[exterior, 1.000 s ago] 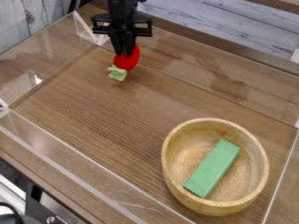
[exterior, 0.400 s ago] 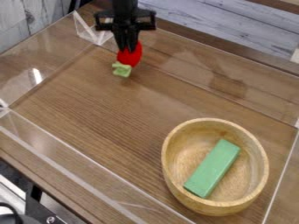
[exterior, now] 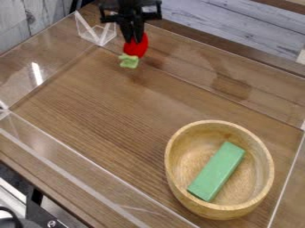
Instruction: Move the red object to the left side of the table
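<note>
Brown wood grain covers the table (exterior: 107,111), with bare surface running from the near side up to the gripper (exterior: 131,16). Well apart from the gripper, on its near side and toward the right of the view, a round wooden bowl (exterior: 181,183) holds a green block (exterior: 216,171). A clear low wall (exterior: 256,51) edges the tabletop beyond the gripper. Between the gripper's fingertips is the strawberry (exterior: 136,44), small, rounded and bright red, its pale green leafy stem (exterior: 128,61) pointing toward the near side. The gripper is closed on the strawberry.
</note>
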`<state>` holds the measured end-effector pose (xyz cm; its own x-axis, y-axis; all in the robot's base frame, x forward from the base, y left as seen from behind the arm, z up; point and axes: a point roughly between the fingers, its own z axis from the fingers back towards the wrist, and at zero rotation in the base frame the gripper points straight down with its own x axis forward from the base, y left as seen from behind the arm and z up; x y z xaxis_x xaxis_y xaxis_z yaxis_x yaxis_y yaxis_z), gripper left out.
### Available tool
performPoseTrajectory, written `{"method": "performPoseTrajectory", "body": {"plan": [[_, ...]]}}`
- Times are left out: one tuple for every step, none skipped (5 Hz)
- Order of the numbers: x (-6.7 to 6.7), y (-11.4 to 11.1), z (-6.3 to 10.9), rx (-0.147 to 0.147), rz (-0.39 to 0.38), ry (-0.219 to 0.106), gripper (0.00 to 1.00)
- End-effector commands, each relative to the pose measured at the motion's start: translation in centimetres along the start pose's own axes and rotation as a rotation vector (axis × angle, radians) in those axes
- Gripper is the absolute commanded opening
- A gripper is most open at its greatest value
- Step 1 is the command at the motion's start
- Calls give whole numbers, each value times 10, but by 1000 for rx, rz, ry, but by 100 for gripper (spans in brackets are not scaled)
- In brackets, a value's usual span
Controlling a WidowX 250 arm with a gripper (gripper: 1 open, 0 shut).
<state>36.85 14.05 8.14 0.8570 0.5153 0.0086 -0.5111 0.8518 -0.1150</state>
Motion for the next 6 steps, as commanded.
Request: {"method": "performPoseTrajectory", "body": {"plan": [[12, 5, 39, -11, 22, -66, 0], [16, 12, 49, -4, 45, -62, 0], [7, 38, 41, 26, 77, -63, 0], [-5, 62, 27, 54, -6, -62, 0], [-15, 69, 17, 68, -85, -58, 0], [-27, 79, 4, 82, -46, -57, 0]]}}
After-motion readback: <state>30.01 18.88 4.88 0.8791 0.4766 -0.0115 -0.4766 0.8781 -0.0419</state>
